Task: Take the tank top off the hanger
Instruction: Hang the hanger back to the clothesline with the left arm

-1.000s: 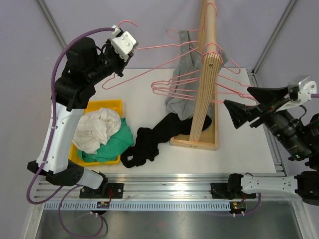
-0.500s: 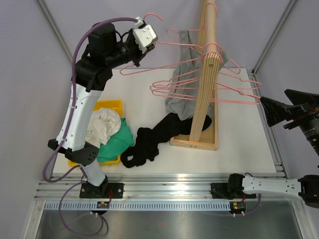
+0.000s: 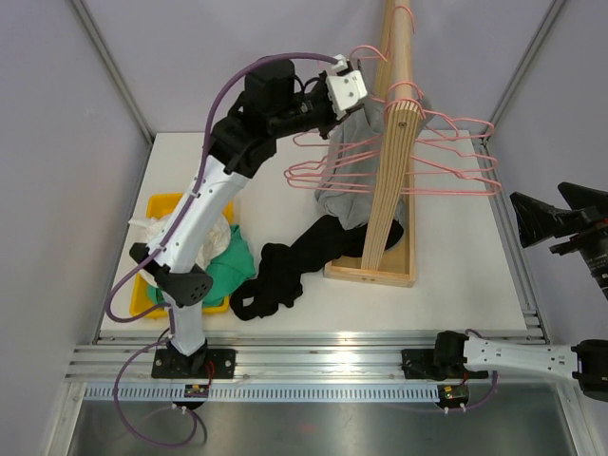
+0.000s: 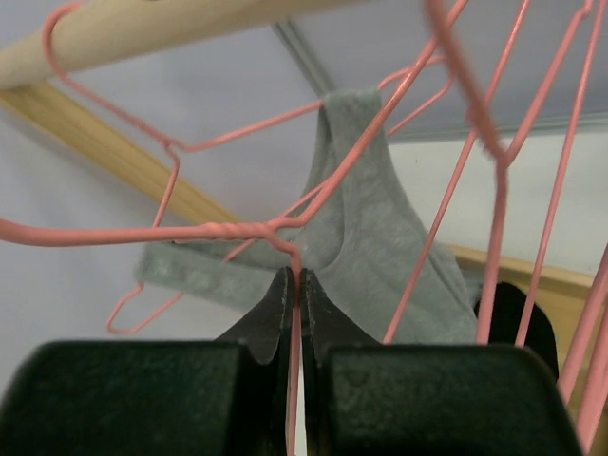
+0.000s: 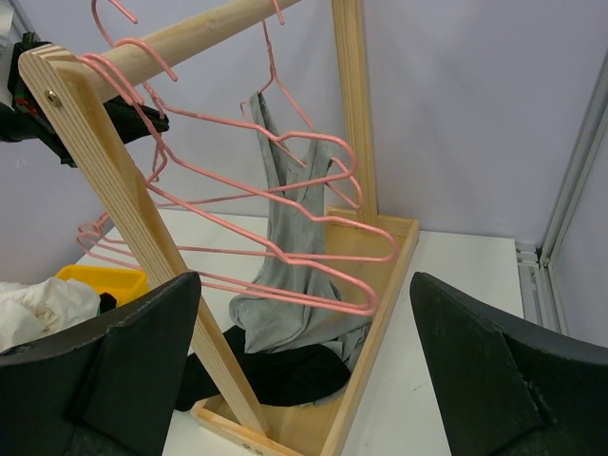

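The grey tank top (image 3: 344,171) hangs from a pink hanger on the wooden rack's rod (image 3: 397,57), its lower end bunched in the rack base. It also shows in the left wrist view (image 4: 375,237) and the right wrist view (image 5: 290,266). My left gripper (image 3: 353,87) is high beside the rod, shut on the neck of a bare pink wire hanger (image 4: 228,231), just in front of the tank top's strap. My right gripper (image 5: 304,285) is open and empty at the table's right edge (image 3: 541,223), facing the rack from a distance.
Several empty pink hangers (image 3: 446,161) hang on the rod of the wooden rack (image 3: 389,190). A black garment (image 3: 285,271) lies from the rack base onto the table. A yellow bin (image 3: 160,204) with white and green clothes stands at the left.
My left arm has swung right from the far left, carrying the pink hanger up to the rack's rod. My right gripper has pulled back to the right edge.
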Motion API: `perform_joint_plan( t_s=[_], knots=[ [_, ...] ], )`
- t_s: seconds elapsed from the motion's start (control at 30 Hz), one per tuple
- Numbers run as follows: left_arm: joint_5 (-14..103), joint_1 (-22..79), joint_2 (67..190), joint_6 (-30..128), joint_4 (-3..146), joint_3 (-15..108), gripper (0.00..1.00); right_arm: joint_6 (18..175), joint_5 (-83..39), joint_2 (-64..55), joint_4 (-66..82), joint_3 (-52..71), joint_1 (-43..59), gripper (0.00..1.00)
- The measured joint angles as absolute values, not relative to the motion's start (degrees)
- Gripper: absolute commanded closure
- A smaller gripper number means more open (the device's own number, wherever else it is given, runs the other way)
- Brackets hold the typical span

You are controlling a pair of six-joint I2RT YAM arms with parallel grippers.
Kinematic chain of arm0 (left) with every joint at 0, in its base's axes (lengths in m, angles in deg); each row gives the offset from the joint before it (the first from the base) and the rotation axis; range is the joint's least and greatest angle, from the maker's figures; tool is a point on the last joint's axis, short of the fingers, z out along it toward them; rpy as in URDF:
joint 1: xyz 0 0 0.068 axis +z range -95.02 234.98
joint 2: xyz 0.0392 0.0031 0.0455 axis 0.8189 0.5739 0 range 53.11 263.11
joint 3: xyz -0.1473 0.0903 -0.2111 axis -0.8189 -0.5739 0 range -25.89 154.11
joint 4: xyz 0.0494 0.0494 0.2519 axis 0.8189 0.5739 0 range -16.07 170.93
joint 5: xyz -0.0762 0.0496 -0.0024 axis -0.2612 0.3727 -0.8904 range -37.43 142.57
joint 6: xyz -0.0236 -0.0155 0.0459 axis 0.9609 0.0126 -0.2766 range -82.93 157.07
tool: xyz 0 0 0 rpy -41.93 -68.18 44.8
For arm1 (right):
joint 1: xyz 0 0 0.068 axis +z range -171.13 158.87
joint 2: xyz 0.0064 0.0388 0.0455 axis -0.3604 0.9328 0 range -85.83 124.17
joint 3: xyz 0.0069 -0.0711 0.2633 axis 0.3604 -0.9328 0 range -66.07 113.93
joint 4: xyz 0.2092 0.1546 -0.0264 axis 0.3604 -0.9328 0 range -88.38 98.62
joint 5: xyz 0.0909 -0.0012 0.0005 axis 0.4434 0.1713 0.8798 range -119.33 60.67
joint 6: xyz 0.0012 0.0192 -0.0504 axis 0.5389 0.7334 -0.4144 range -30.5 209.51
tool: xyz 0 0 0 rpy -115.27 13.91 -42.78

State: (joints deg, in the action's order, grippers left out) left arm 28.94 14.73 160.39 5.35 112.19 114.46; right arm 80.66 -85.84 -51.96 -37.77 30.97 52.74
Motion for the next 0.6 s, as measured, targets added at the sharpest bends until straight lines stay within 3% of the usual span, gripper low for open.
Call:
perform_joint_plan(
  t_s=[0.6],
  knots=[
    [35.8,5.3,164.7,2.3,105.0,115.5,1.00,80.7,-85.4,-59.0,-37.5,27.4,52.8,0.00]
  ],
)
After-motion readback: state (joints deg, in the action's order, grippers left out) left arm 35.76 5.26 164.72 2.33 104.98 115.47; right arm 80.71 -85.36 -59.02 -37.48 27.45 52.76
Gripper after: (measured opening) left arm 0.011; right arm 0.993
